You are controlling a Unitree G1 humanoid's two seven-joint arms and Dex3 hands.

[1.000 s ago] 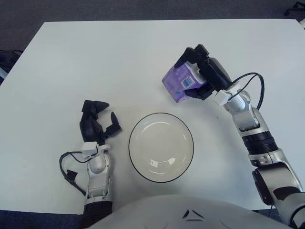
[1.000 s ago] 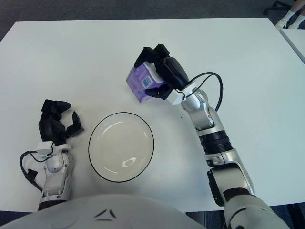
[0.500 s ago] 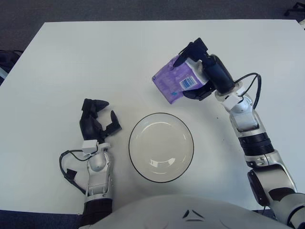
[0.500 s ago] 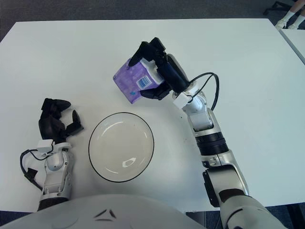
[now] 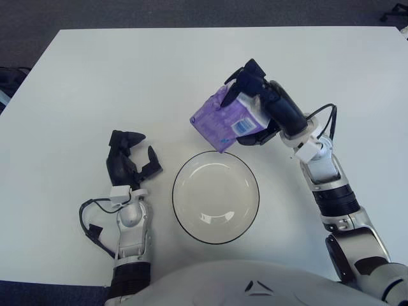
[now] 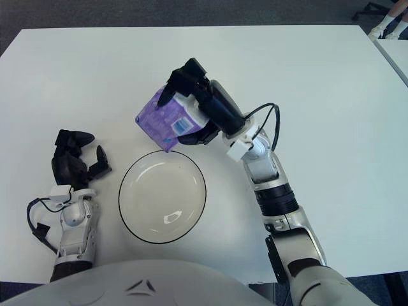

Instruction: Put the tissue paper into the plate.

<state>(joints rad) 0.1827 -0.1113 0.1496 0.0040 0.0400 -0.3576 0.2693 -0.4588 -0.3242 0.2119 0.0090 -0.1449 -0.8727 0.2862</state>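
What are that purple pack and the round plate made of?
The tissue pack, held by the right hand, looks wrapped in thin soft plastic film: it creases and carries a printed label. The plate seems glazed ceramic or glossy plastic: white, dark-rimmed, with light glints. The left hand shows left of the plate.

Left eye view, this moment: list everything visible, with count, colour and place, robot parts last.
tissue pack: one, purple with a white label, held tilted above the table, its lower corner over the far rim of the plate
plate: one, white with a dark rim, nothing in it, on the table near the robot, between the two hands
table: one, white, fills most of the view
floor: dark grey, beyond the table's far edge
right hand: one, black fingers closed around the tissue pack, right of and beyond the plate
left hand: one, black, fingers open, holding nothing, shows left of the plate
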